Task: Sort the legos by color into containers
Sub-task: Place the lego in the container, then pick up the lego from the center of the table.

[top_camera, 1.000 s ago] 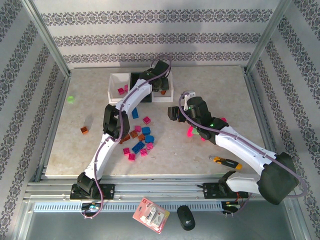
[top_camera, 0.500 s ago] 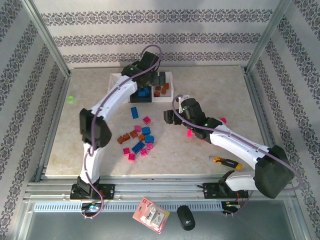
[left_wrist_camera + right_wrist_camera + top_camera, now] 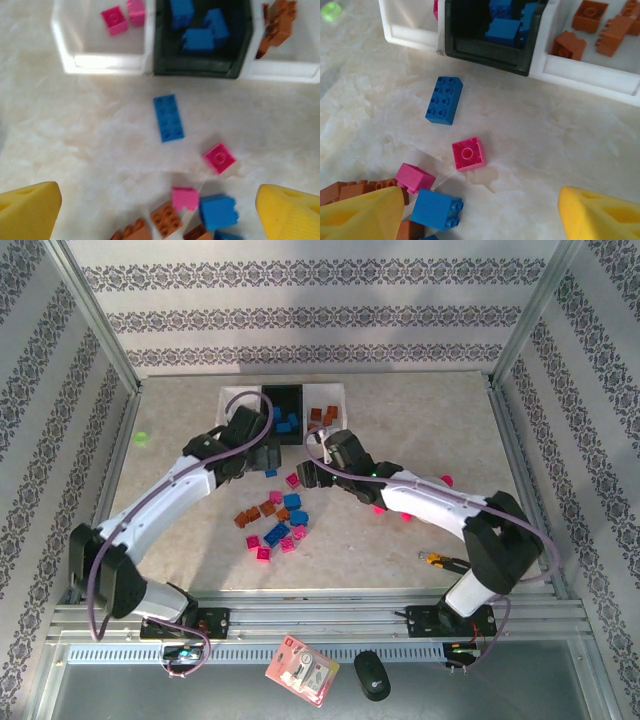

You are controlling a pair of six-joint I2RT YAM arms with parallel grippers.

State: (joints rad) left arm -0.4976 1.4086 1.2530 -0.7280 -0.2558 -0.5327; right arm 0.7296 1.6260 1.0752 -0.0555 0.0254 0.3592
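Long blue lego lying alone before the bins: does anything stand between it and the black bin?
Nothing visible does. Only bare table lies between the long blue lego and the near wall of the black bin.

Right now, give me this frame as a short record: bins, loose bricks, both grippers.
left white bin: pink bricks
black bin: blue bricks
right white bin: orange-brown bricks
loose on table: long blue brick, square pink brick, mixed pile
left gripper: open, empty
right gripper: open, empty
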